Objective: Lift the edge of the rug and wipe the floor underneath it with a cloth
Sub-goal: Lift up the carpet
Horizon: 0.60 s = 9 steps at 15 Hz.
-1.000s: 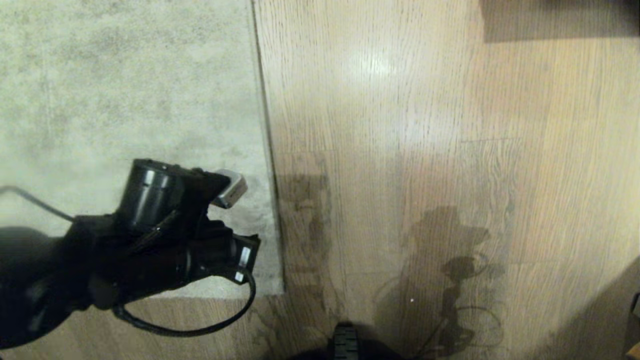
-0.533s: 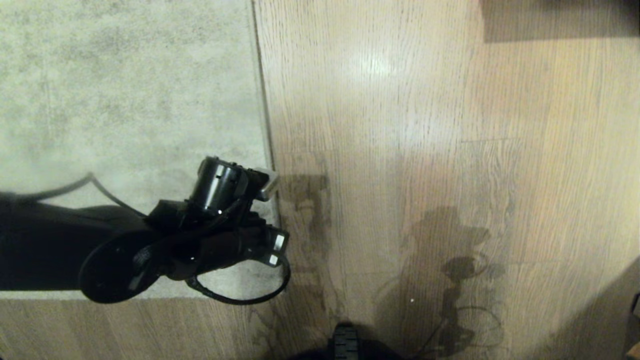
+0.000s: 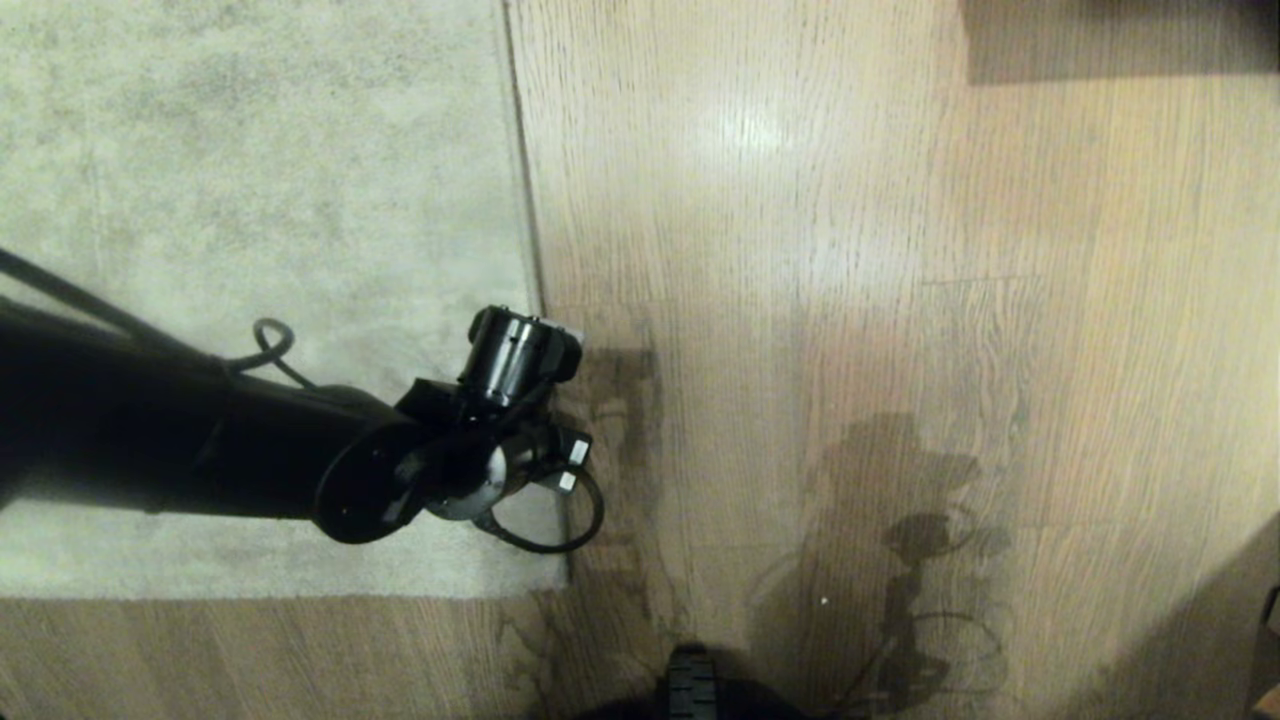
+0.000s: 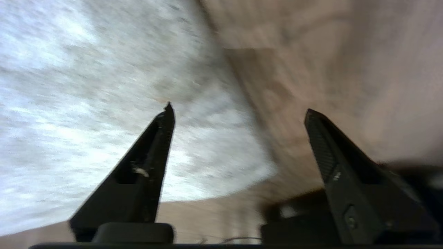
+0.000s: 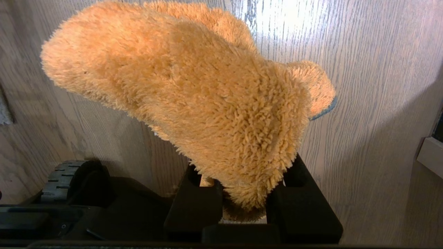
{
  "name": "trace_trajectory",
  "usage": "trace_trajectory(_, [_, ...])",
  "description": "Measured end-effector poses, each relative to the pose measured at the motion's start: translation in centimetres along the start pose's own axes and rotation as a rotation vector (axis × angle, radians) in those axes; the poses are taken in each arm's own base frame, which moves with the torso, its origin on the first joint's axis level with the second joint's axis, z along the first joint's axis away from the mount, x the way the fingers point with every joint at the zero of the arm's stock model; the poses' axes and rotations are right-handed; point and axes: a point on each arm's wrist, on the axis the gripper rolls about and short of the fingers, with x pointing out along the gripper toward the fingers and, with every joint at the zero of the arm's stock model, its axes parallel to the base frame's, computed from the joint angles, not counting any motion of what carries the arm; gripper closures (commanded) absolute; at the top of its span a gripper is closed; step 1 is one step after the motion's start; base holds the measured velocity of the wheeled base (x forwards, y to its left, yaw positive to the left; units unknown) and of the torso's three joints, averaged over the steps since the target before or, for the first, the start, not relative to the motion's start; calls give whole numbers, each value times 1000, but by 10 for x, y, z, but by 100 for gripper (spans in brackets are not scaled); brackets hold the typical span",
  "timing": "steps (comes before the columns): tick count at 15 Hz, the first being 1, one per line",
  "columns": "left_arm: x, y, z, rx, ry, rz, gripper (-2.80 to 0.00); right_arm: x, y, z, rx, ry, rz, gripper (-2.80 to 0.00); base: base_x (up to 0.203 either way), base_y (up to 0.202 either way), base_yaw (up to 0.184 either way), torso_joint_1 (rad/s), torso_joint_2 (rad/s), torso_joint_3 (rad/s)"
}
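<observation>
Here the rug edge (image 3: 535,260) runs from twelve to six o'clock in the head view, lying flat, its corner at six. Bare floor (image 3: 900,300) spreads wide toward three o'clock. The left hand (image 4: 238,110) hangs over that edge near the corner, fingers spread apart, gripping nothing. The right hand (image 5: 242,207) is clamped on the cloth (image 5: 193,97), whose long axis slants away from the fingers above the floor.
</observation>
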Motion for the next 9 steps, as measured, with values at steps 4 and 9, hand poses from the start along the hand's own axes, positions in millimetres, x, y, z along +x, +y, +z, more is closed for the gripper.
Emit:
trace_trajectory(4, [13, -4, 5, 38, 0, 87, -280, 0, 0, 0, 0, 0, 0, 0, 0, 0, 0, 0, 0, 0])
trace_trajectory(9, [27, -9, 19, 123, -14, 200, -280, 0, 0, 0, 0, 0, 0, 0, 0, 0, 0, 0, 0, 0])
